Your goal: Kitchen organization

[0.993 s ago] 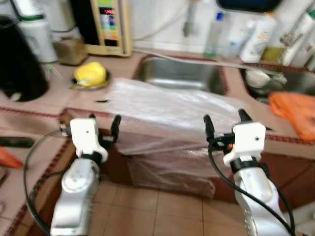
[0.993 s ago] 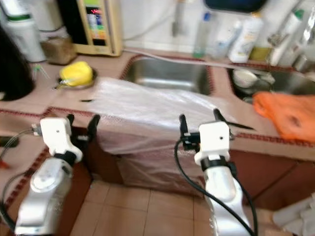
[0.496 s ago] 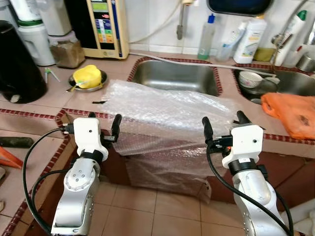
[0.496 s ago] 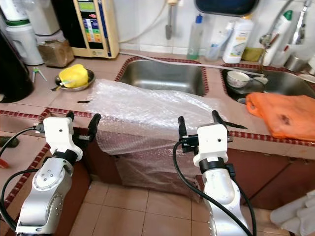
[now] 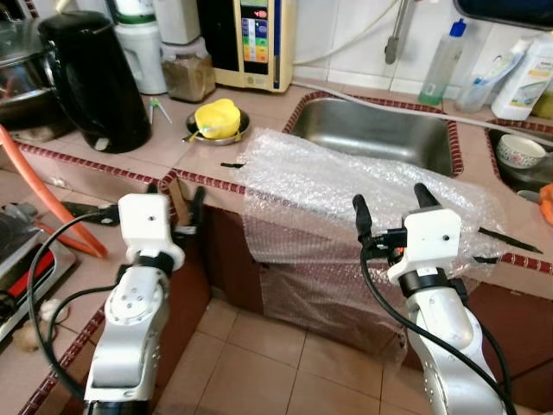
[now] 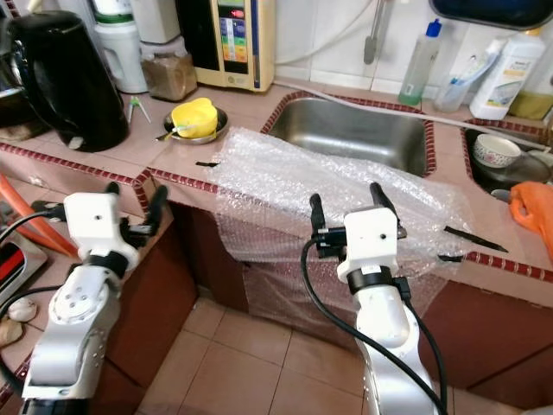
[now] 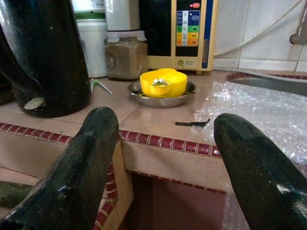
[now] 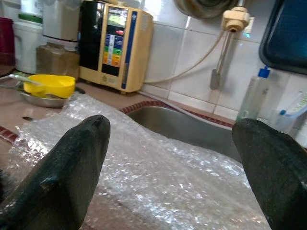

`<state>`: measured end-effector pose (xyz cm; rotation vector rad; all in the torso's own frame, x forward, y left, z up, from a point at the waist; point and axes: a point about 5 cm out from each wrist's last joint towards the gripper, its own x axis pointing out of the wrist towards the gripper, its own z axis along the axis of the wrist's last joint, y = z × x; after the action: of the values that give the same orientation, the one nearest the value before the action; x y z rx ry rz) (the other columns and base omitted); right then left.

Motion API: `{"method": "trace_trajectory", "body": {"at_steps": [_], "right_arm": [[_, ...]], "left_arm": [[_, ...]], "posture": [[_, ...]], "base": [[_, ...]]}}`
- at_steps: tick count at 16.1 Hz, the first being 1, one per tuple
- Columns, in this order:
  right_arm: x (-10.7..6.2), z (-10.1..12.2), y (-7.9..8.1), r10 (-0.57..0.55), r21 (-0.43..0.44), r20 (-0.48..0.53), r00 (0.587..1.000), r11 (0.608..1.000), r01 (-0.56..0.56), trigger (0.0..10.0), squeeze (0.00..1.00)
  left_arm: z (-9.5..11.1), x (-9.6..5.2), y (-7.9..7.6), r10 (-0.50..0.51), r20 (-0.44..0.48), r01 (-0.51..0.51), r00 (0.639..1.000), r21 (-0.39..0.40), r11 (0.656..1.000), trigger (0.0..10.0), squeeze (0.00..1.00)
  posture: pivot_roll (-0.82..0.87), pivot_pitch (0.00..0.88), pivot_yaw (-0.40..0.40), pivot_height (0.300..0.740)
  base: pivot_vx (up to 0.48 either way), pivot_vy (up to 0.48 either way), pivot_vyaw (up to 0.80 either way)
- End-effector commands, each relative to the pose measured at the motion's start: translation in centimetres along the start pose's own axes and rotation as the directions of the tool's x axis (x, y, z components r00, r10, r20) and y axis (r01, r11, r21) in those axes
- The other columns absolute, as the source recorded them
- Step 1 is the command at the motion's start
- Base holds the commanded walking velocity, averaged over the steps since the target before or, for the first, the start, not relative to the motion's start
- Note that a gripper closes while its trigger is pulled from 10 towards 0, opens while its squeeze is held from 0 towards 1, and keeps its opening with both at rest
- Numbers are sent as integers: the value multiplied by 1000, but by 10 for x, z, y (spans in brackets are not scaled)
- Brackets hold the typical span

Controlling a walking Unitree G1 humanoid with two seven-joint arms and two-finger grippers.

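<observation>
a large sheet of clear bubble wrap [image 5: 346, 186] lies draped over the front edge of the tan tiled counter [image 5: 147, 151], just in front of the stainless steel sink [image 5: 380, 138], with its lower part hanging down the cabinet face toward the floor. the left gripper [image 5: 175, 201] is raised at the counter's corner, fingers spread wide and holding nothing; it sits beside the sheet's edge, apart from it. the right gripper [image 5: 389, 207] is raised in front of the middle of the sheet, fingers also wide apart and empty; whether they touch the plastic cannot be told. behind, a yellow bowl on a small metal plate [image 5: 216, 121] and a black electric kettle [image 5: 91, 78] stand on the counter. the tidying looks barely begun: the bubble wrap is ungrasped and spread out, and picking it up and clearing it away appears to be left.
</observation>
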<state>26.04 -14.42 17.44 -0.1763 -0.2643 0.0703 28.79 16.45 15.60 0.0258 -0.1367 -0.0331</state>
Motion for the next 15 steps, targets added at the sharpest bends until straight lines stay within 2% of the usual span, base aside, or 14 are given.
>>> {"method": "trace_trajectory", "body": {"at_steps": [1,3,8,11,15], "right_arm": [[0,-2,-4,-15,9,-7,1000,1000,15,10000,0],[-1,-1,0,-6,13,-4,1000,1000,6,10000,0],[-5,-3,5,0,22,-12,1000,1000,1,10000,0],[-2,-1,3,7,12,3,1000,1000,-7,10000,0],[-2,-4,3,3,13,-4,1000,1000,-3,10000,0]], "left_arm": [[-2,0,-3,-11,-7,11,1000,-4,1000,10000,0],[-5,-8,-11,-60,-19,59,998,-36,998,10000,0],[-2,-6,-13,-111,1,111,994,-64,992,10000,0],[1,-1,-16,-115,17,116,993,-71,991,10000,0],[-2,-4,-17,-126,10,127,992,-72,989,10000,0]], "posture": [[48,58,8,740],[49,65,6,740],[44,60,6,740],[40,30,-1,740],[45,20,-5,740]], "base": [[0,0,0],[0,0,0],[0,0,0],[272,0,0],[320,0,0]]}}
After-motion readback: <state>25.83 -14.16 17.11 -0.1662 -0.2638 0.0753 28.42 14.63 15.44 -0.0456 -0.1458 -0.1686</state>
